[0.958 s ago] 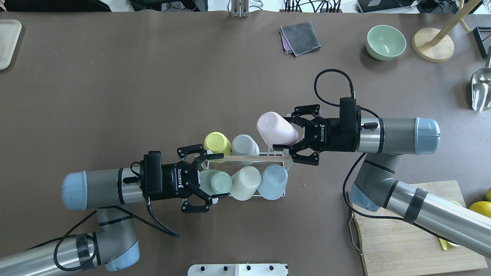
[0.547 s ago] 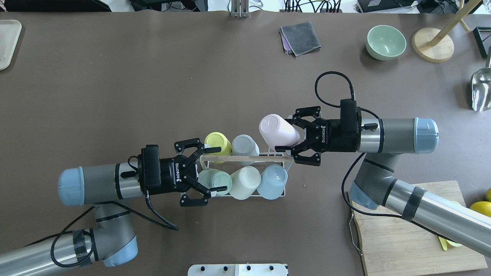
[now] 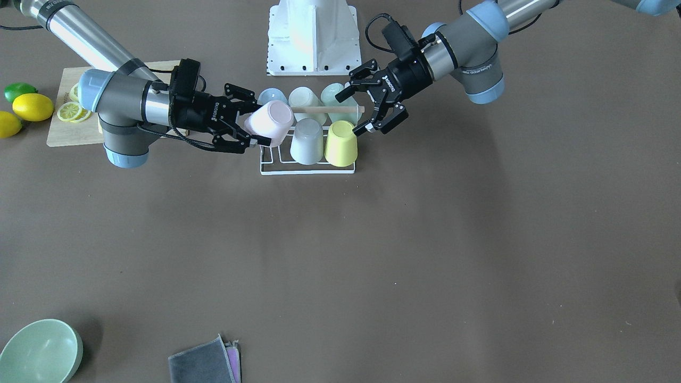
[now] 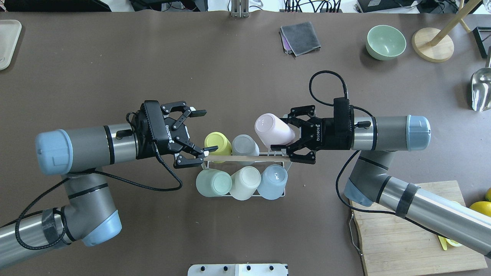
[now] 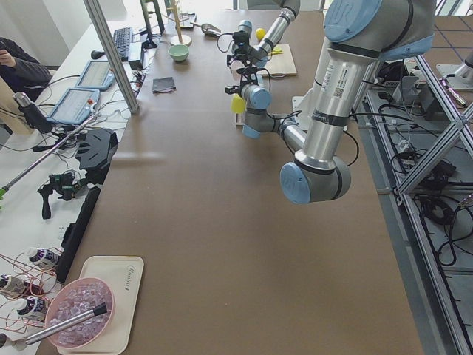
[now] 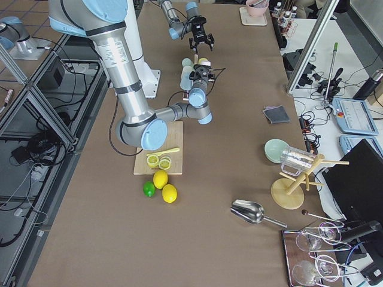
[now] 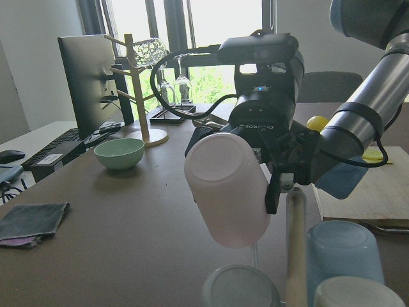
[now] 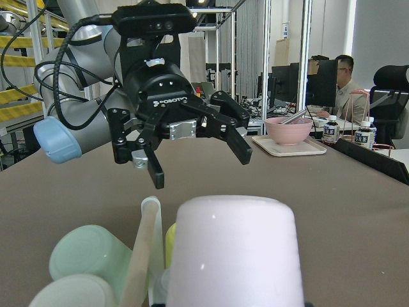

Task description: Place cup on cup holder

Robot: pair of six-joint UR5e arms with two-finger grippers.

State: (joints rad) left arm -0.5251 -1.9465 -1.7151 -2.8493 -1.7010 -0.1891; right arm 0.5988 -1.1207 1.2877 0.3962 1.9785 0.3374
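Right gripper [image 4: 282, 131] is clamped on the pink cup [image 4: 271, 128] near its rim, holding it base-up and tilted just above the cup holder [image 4: 249, 156]. The cup sits over the one free spot at the holder's end, beside the grey cup [image 4: 244, 145]. The tilt probably helps the mouth catch the prong. Left gripper [image 4: 205, 130] hangs wide open and empty at the holder's opposite end, by the rod's tip, likely to stay out of the way. The front-facing view shows that spot bare beneath the cup, which the overhead view half hides. The left wrist view shows a thin prong [image 7: 255, 254] just under the mouth.
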